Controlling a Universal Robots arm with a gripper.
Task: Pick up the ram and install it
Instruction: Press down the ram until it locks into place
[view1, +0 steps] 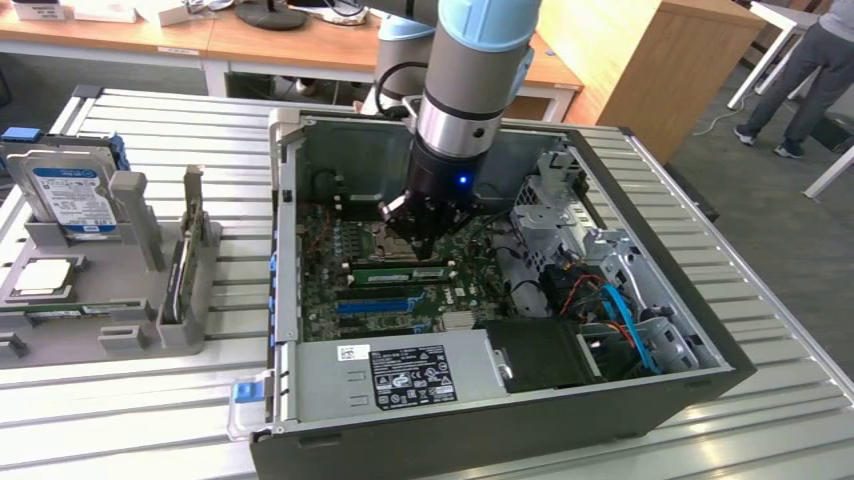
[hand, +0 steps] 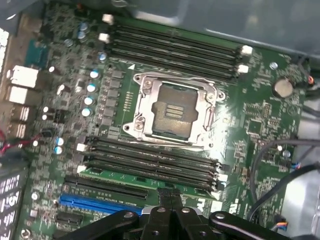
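My end effector (hand: 169, 194) is clenched, its two fingers pressed flat together with nothing clamped between them. In the exterior view it (view1: 424, 240) hangs inside the open computer case (view1: 694, 375), near the middle of the frame.

The ram (hand: 145, 179) lies directly under my fingertips. It sits on edge in the nearest bank of memory slots, so I judge it already placed in its slot. I cannot tell whether my tips touch its top edge or whether it is fully seated. In the exterior view its long axis runs left to right across the middle of the frame (view1: 400, 269), and I stand over its right half.

It looks like a thin green strip, long and narrow, between black slot rails.

Beyond it are the open processor socket (hand: 172, 111) and the far slots (hand: 175, 50). The hard drive (view1: 67, 195) stands at the exterior view's left.
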